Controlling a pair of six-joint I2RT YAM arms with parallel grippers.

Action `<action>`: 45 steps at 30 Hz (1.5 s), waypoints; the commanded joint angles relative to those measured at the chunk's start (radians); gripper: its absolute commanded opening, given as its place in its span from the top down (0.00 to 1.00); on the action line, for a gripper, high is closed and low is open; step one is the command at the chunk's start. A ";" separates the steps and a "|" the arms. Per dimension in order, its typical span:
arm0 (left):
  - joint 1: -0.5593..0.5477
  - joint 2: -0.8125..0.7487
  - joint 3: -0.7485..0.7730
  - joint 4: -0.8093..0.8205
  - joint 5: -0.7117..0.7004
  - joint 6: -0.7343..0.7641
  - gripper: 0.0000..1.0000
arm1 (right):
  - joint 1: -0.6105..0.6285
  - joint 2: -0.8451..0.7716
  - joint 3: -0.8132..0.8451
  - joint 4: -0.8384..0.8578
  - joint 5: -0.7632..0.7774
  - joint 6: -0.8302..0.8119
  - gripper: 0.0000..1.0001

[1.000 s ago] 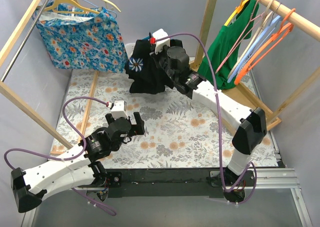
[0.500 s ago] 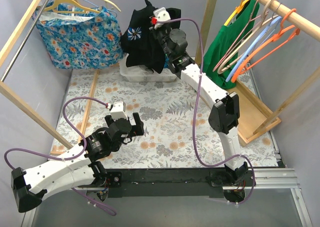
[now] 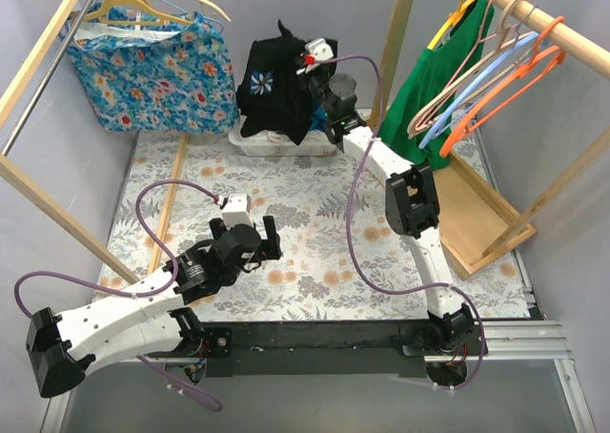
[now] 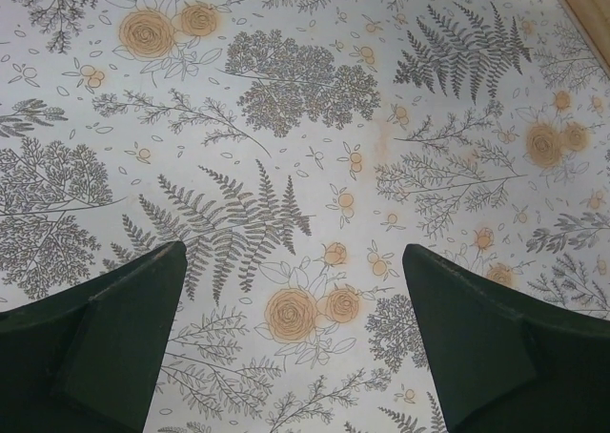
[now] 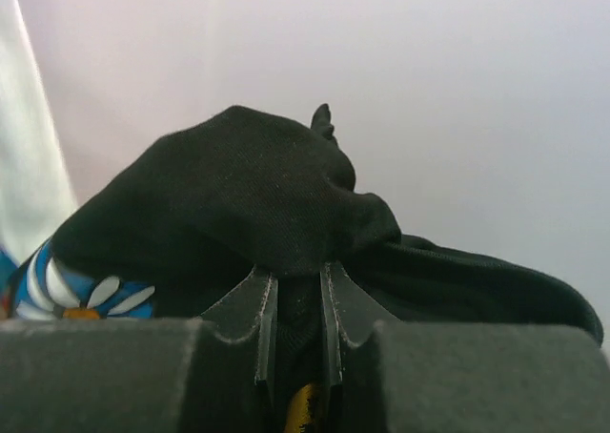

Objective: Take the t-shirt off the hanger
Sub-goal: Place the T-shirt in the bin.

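Found the right arm [image 3: 412, 202] reared up from its base at the near right edge of the floral-patterned worktop [image 3: 315, 261], bent at the dark elbow and stretched long toward the back wall, with the wrist raised high at the rear. Noted the right-arm jaws pressed nearly together in the right wrist view, pinching a fold of the black t-shirt with a daisy print [image 5: 253, 190]. Recorded the same t-shirt [image 3: 272, 94] hanging bunched from that grip at the back centre, above a white plastic basket [image 3: 276, 147] standing at the rear edge of the worktop. Saw the lower folds overlapping the basket's rim in the top view; cannot tell whether touching or apart. Spotted a small yellow patch low between those jaws in the wrist view; cannot tell its nature. Found the left arm [image 3: 124, 309] lying low and outstretched from the near left corner, forearm angled toward the middle of the worktop, wrist pitched downward. Noted the left-arm jaws spread wide over the fern-and-rose print, well apart from the t-shirt. Logged a blue floral garment [image 3: 152, 66] hanging at the back left and a green garment [image 3: 434, 94] hanging from the wooden rail [image 3: 543, 23] at the right, both apart from either set of jaws.
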 commanded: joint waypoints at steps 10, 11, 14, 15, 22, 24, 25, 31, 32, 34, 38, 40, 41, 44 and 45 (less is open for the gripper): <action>0.002 0.002 0.000 0.054 0.024 0.012 0.02 | 0.008 0.118 -0.155 0.049 -0.022 0.282 0.99; 0.001 -0.001 0.002 0.052 0.024 0.011 0.02 | 0.008 0.118 -0.162 0.029 -0.007 0.303 0.99; 0.002 -0.021 -0.004 0.047 0.025 0.008 0.02 | 0.008 0.093 -0.234 0.049 0.007 0.337 0.99; 0.002 -0.025 -0.006 0.046 0.022 0.005 0.02 | 0.008 0.079 -0.254 0.052 0.010 0.340 0.98; 0.002 -0.064 -0.009 0.024 0.013 -0.008 0.02 | 0.020 -0.129 -0.434 0.018 0.111 0.337 0.42; 0.002 -0.074 -0.012 0.026 0.012 -0.009 0.02 | 0.028 -0.175 -0.489 0.026 0.133 0.313 0.39; 0.001 -0.077 -0.015 0.026 0.016 -0.011 0.02 | 0.030 -0.216 -0.536 0.027 0.139 0.306 0.37; 0.002 -0.091 -0.006 0.017 0.019 -0.006 0.02 | 0.054 -0.359 -0.665 0.035 0.179 0.274 0.45; 0.002 -0.093 -0.007 0.015 0.021 -0.006 0.02 | 0.059 -0.373 -0.675 0.039 0.181 0.265 0.47; 0.002 -0.100 -0.007 0.009 0.018 -0.006 0.02 | 0.072 -0.411 -0.690 0.059 0.168 0.242 0.54; 0.001 -0.107 -0.011 0.011 0.024 -0.008 0.02 | 0.085 -0.436 -0.687 0.142 0.112 0.236 0.61; 0.002 -0.102 -0.012 0.015 0.025 -0.009 0.02 | 0.086 -0.401 -0.643 0.150 0.098 0.237 0.62; 0.002 -0.100 -0.014 0.018 0.025 -0.008 0.02 | 0.085 -0.381 -0.585 0.148 0.096 0.236 0.62; 0.002 -0.085 -0.017 0.028 0.030 -0.008 0.02 | 0.083 -0.269 -0.470 0.133 0.098 0.233 0.62; 0.002 -0.082 -0.015 0.029 0.031 -0.006 0.02 | 0.080 -0.196 -0.377 0.130 0.096 0.230 0.60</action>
